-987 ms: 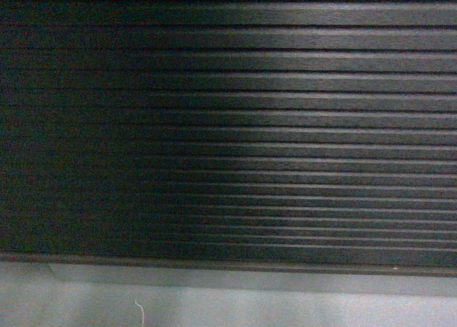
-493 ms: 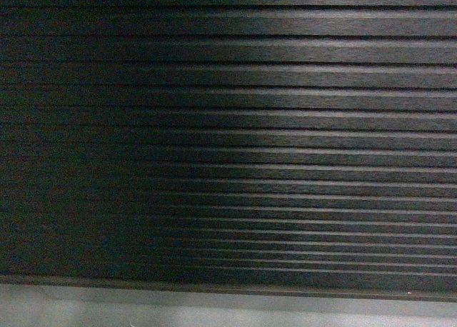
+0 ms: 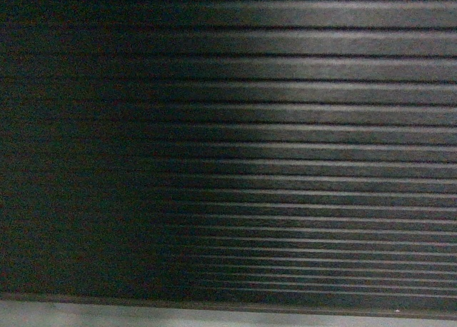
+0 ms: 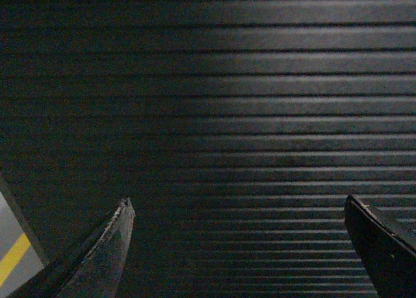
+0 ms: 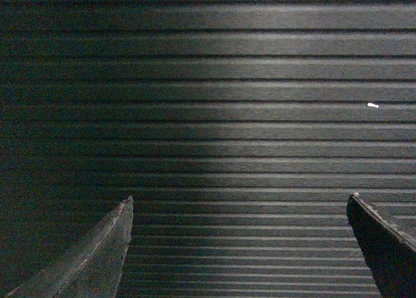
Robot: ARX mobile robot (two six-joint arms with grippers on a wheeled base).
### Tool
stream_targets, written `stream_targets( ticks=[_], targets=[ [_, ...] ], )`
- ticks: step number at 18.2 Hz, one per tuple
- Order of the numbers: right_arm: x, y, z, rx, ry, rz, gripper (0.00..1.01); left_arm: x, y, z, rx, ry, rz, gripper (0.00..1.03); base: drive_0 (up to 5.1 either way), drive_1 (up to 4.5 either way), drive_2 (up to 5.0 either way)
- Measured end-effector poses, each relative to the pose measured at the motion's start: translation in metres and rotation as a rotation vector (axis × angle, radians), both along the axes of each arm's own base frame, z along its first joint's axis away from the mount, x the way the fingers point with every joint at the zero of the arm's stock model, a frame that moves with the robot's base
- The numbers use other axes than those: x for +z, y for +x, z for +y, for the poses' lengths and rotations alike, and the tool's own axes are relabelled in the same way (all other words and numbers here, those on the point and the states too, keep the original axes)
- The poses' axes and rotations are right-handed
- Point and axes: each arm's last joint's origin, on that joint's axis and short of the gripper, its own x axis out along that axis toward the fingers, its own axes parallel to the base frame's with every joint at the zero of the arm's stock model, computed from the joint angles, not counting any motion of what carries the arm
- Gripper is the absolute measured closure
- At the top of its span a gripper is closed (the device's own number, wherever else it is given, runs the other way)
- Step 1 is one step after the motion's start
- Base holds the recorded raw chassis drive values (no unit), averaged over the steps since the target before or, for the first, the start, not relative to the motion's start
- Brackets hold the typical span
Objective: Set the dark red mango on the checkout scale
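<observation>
Left wrist view: the left gripper (image 4: 237, 210) stands with its dark fingers (image 4: 104, 256) spread wide and nothing between them, facing the checkout (image 4: 247, 116), whose ribbed dark front fills the picture. At the lower left edge, a sliver of grey floor with a yellow stripe (image 4: 12, 259) shows. The right gripper (image 5: 238, 207) is likewise spread and empty before the same slats, where a small white speck (image 5: 372, 105) sits, perhaps a glint. From the head camera, the slatted panel ends at a pale grey plinth (image 3: 107, 315). The mango and scale lie outside every view.
</observation>
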Motion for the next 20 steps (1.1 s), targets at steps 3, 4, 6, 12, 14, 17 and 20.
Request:
stream_targets(
  ticks=[3, 4, 6, 12, 14, 17, 20],
  targets=[
    [0.0002, 0.0, -0.0001, -0.002, 0.0, -0.002, 0.03, 0.0, 0.0, -0.0001, -0.002, 0.0, 0.0, 0.05, 0.0, 0.0, 0.0],
    [0.0002, 0.0, 0.0, 0.0, -0.002, -0.002, 0.03, 0.0001, 0.0, 0.0, 0.0, 0.0, -0.001, 0.05, 0.0, 0.0, 0.0],
    [0.0002, 0.0, -0.0001, -0.002, -0.001, -0.002, 0.03, 0.0, 0.0, 0.0, 0.0, 0.0, 0.0, 0.05, 0.0, 0.0, 0.0],
    [0.0001, 0.0, 0.0, -0.001, 0.0, -0.001, 0.03, 0.0, 0.0, 0.0, -0.002, 0.0, 0.0, 0.05, 0.0, 0.0, 0.0],
    [0.0001, 0.0, 0.0, -0.001, 0.0, -0.002, 0.03, 0.0, 0.0, 0.0, -0.001, 0.0, 0.0, 0.05, 0.0, 0.0, 0.0],
    [0.0002, 0.0, 0.0, 0.0, 0.0, -0.002, 0.03, 0.0, 0.0, 0.0, -0.001, 0.0, 0.0, 0.05, 0.0, 0.0, 0.0],
    [0.0002, 0.0, 0.0, -0.001, 0.0, -0.002, 0.03, 0.0, 0.0, 0.0, -0.002, 0.0, 0.0, 0.05, 0.0, 0.0, 0.0]
  ],
)
